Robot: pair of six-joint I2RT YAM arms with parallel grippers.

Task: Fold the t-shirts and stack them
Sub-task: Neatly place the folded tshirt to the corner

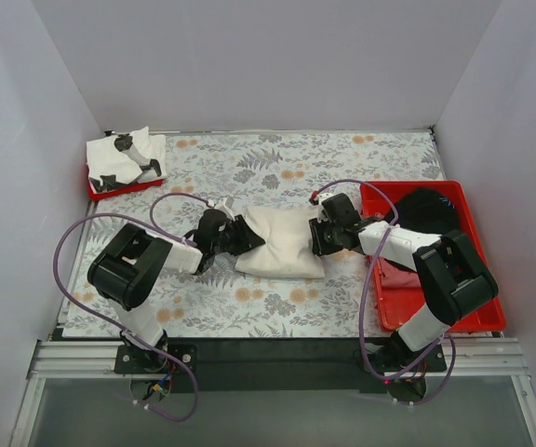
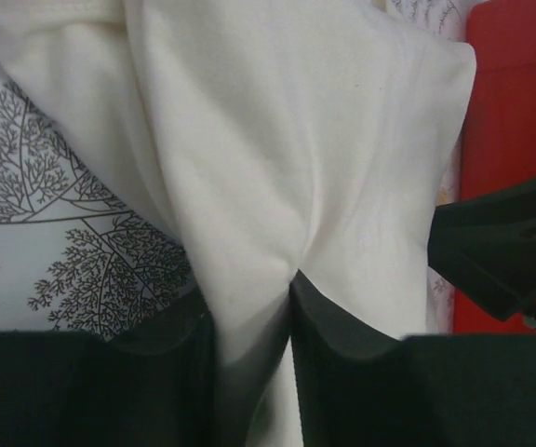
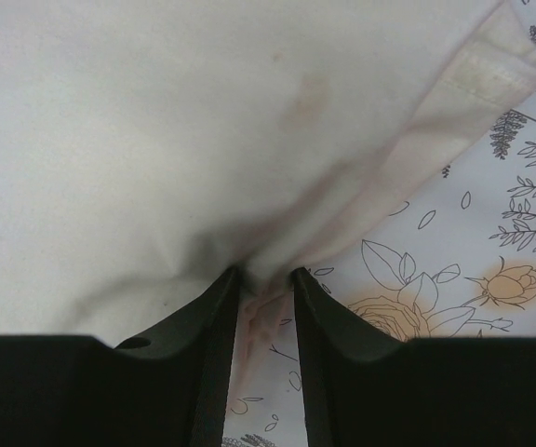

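Note:
A folded cream-white t-shirt [image 1: 282,242] lies on the floral table between my two grippers. My left gripper [image 1: 240,236] grips its left edge; in the left wrist view the cream cloth [image 2: 277,168] is pinched between the fingers [image 2: 342,326]. My right gripper [image 1: 320,235] grips its right edge; in the right wrist view the cream cloth [image 3: 175,140] bunches between the fingers [image 3: 207,317]. A white t-shirt with black marks [image 1: 124,160] lies folded at the far left. A black t-shirt [image 1: 428,212] and a pinkish one [image 1: 400,277] lie in the red tray [image 1: 477,279].
A small red tray [image 1: 100,191] holds the marked white shirt at the back left. The large red tray stands on the right, its edge also showing in the left wrist view [image 2: 515,112]. Grey walls enclose the table on three sides.

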